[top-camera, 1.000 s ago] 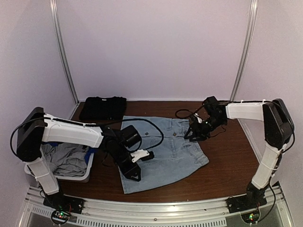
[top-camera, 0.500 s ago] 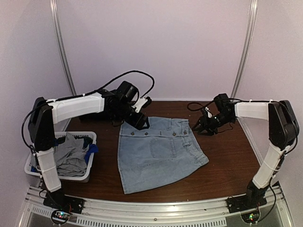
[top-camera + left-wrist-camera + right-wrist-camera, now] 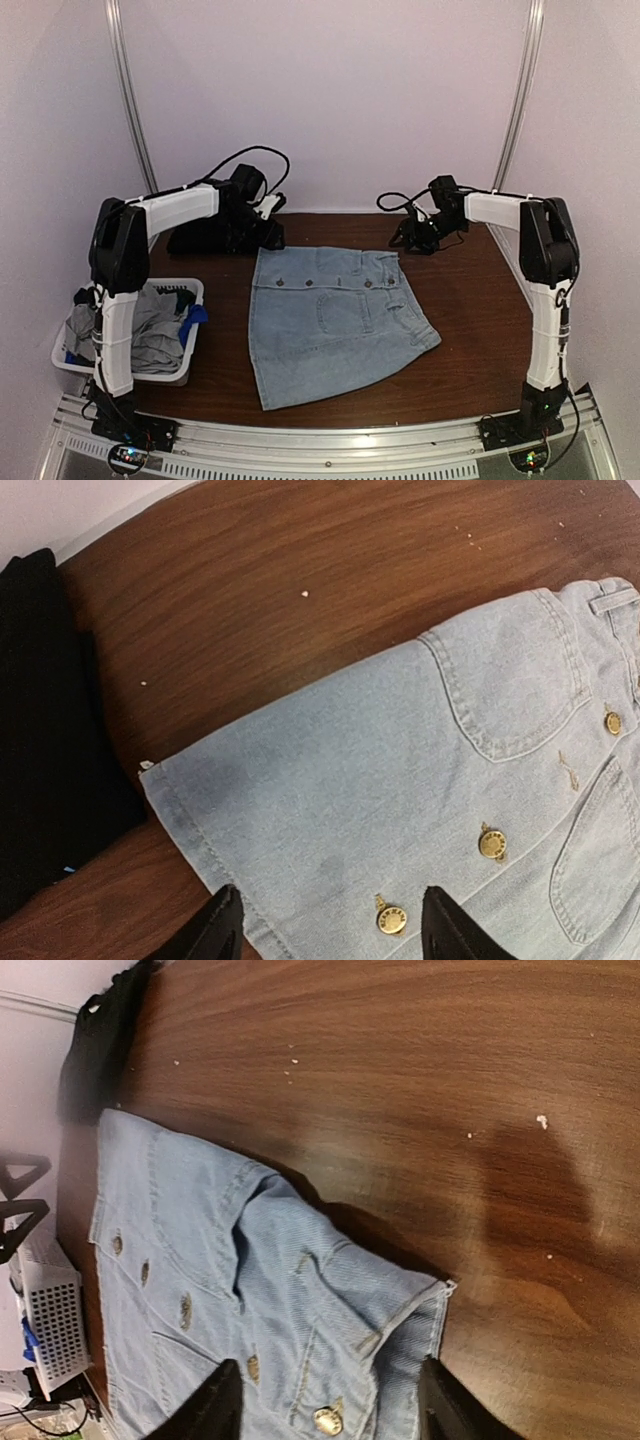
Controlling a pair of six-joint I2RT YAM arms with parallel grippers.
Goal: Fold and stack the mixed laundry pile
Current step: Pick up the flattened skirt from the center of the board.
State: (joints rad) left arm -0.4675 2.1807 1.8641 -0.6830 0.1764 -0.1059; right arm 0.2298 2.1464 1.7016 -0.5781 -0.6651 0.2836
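Overhead: brown wooden desk, pale walls on three sides.

Light-blue denim buttoned piece is spread flat mid-desk. Its waistband is toward the right and its hem toward the left. Two patch pockets show in the left wrist view. The back-right corner is rumpled, with a fold raised off the wood.

Black shirt is folded at the back left of the desk, just beside the denim's back-left corner. There is a tiny light-blue fleck at its edge in the left wrist view, too small to make out.

White slatted basket sits at the near left, well apart from the denim. Inside it is a grey garment, with a bright-blue item draped over the right rim.

Left hand: fingers apart, nothing between them, poised over the denim's back-left corner near the button row.

Right hand: fingers apart, gripping nothing, over the rumpled back-right corner.

Brass buttons run in a row from the waistband toward the hem. They carry stamped lettering around the rim, too small to read.

Pale crumbs are scattered on the bare wood behind the denim.
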